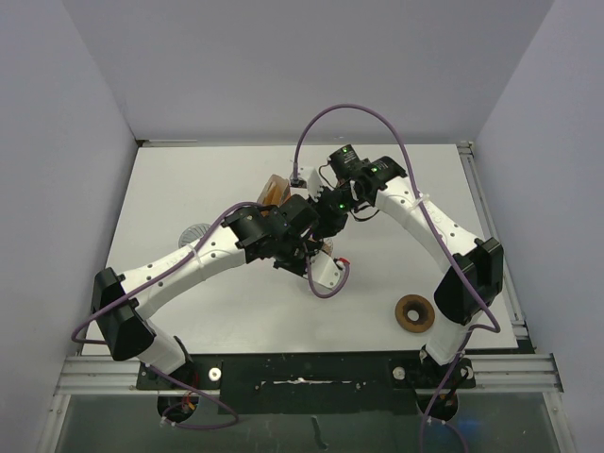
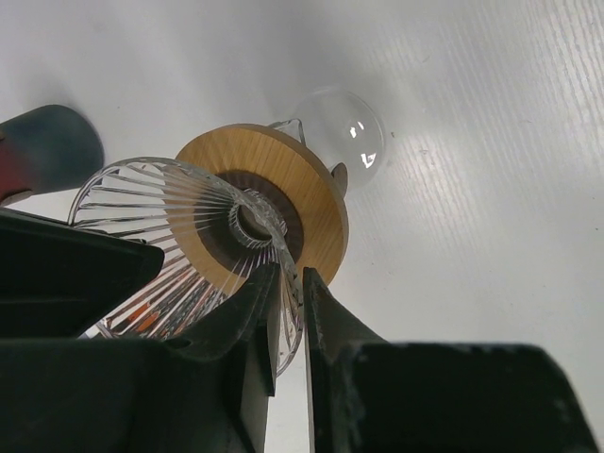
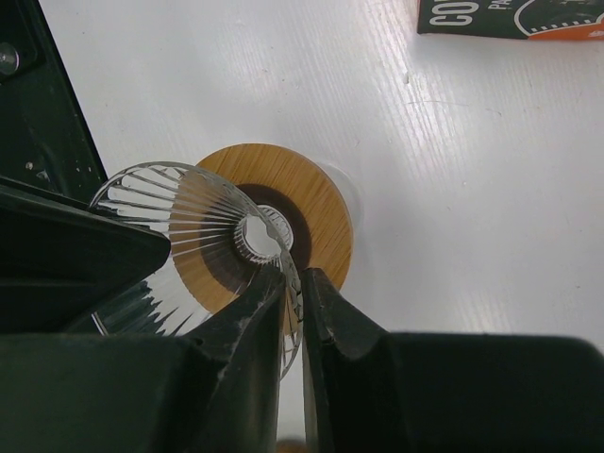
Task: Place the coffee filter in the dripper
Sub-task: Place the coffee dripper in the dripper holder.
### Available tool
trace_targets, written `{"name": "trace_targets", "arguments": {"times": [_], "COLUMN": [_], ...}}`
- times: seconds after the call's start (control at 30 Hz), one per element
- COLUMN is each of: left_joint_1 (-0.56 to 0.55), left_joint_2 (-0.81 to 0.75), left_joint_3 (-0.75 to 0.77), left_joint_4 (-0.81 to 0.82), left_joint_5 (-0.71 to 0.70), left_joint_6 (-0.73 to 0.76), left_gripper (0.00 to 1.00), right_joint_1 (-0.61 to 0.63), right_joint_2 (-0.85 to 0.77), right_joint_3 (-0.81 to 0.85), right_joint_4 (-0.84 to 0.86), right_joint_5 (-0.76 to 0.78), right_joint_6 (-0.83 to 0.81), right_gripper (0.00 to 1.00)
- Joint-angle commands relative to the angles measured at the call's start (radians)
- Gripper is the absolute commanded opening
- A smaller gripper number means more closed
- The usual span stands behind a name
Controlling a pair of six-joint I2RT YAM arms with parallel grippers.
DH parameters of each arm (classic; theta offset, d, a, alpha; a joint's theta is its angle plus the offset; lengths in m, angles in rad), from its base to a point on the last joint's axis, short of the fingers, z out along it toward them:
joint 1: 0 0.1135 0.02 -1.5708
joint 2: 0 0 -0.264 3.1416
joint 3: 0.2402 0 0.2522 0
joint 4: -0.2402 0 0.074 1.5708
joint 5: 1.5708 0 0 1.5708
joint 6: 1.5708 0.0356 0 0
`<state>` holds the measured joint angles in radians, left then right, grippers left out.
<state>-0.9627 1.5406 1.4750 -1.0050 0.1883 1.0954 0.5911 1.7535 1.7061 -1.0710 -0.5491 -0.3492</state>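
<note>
The dripper (image 2: 160, 217) is a ribbed clear glass cone in a round wooden collar (image 2: 311, 198). It is held tilted above the white table. My left gripper (image 2: 291, 283) is shut on the cone's glass rim. My right gripper (image 3: 294, 283) is shut on the same rim of the dripper (image 3: 179, 208), with the collar (image 3: 326, 212) behind it. In the top view the two grippers, left (image 1: 307, 250) and right (image 1: 326, 222), meet at the table's middle and hide most of the dripper. No coffee filter shows in any view.
A dark printed box (image 3: 510, 17) lies beyond the dripper. A clear glass globe (image 2: 344, 127) sits behind the collar. A brown wooden ring (image 1: 414, 313) lies front right. A brown-and-clear object (image 1: 276, 192) stands behind the grippers, and a round glass piece (image 1: 195, 231) lies at the left.
</note>
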Motion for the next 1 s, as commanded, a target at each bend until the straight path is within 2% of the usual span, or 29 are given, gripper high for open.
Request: {"name": "trace_targets", "arguments": {"times": [0.0,0.3,0.97], "left_joint_1": [0.008,0.029,0.065], "left_joint_2": [-0.002,-0.007,-0.037], "left_joint_3": [0.034,0.025,-0.036], "left_joint_4": [0.002,0.015,0.042], "left_joint_5": [0.011,0.040,0.072], "left_joint_6": [-0.041,-0.068,-0.097], "left_gripper": [0.10,0.07,0.05], "right_joint_1": [0.009,0.009,0.018], "right_joint_2": [-0.045,-0.040,-0.026], "right_joint_3": [-0.004,-0.001,-0.003], "right_joint_4": [-0.002,-0.007,-0.004], "right_joint_5": [0.038,0.040,0.069], "right_joint_6": [-0.008,-0.008,-0.008], "right_gripper": [0.13,0.19,0.18]}}
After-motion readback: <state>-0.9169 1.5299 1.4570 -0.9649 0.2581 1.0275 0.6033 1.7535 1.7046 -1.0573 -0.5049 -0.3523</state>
